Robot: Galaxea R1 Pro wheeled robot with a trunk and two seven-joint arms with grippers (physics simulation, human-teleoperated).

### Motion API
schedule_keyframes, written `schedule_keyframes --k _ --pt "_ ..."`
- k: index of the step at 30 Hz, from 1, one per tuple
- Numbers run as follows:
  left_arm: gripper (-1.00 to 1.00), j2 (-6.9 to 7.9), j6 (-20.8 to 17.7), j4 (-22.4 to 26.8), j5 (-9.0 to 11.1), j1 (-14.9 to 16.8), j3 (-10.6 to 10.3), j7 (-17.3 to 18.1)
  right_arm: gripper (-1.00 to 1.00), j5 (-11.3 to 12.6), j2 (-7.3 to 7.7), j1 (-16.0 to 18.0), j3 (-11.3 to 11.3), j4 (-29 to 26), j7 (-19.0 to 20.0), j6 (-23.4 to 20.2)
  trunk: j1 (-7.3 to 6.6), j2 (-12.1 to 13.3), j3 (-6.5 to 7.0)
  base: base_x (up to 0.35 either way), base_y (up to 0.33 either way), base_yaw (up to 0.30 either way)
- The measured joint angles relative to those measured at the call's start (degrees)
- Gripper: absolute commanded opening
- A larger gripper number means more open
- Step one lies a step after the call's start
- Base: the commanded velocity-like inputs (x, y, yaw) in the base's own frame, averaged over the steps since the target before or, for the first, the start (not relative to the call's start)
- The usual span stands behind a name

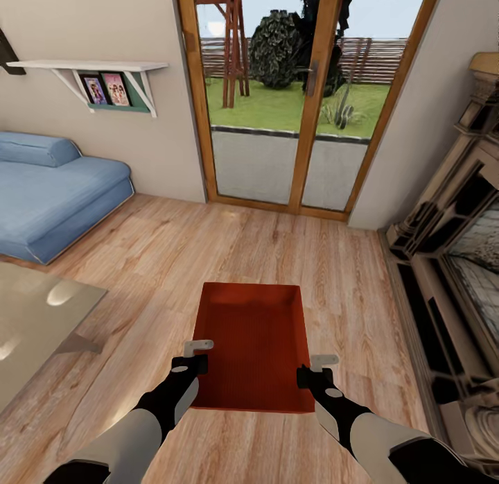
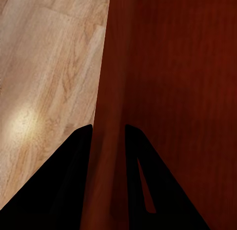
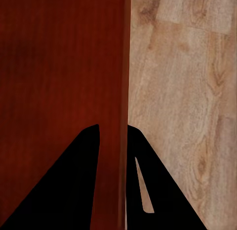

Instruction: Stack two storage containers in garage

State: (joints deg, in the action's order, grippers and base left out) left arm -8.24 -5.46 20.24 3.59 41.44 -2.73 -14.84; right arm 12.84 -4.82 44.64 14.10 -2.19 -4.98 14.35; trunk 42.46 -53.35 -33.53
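Note:
One orange-red storage container (image 1: 253,342) lies lengthwise in front of me over the living room's light wood planks, open top up and empty. My left gripper (image 1: 197,356) is shut on its left wall near the close corner; in the left wrist view the dark fingers (image 2: 74,190) straddle that wall (image 2: 106,91). My right gripper (image 1: 317,370) is shut on the right wall, and the right wrist view has its fingers (image 3: 64,190) on either side of the thin wall (image 3: 124,67). I cannot tell whether the container rests on the planks or hangs just above them. The garage is out of view.
A blue sofa (image 1: 48,193) stands at the left, with a glass-topped table (image 1: 34,317) nearer on the left. Wood-framed glass doors (image 1: 291,123) are straight ahead. A fireplace surround (image 1: 450,276) runs along the right wall. A wall shelf (image 1: 104,71) holds photos.

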Motion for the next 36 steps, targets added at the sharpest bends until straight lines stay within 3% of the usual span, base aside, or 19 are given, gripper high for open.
schedule_keyframes --k 36 --pt "-1.0 -0.06 0.01 -0.12 -0.2 0.01 0.23 0.0 -1.0 0.05 0.01 -0.01 0.08 0.05 -0.01 -0.03 0.0 0.0 3.2 0.0 0.0 0.0"
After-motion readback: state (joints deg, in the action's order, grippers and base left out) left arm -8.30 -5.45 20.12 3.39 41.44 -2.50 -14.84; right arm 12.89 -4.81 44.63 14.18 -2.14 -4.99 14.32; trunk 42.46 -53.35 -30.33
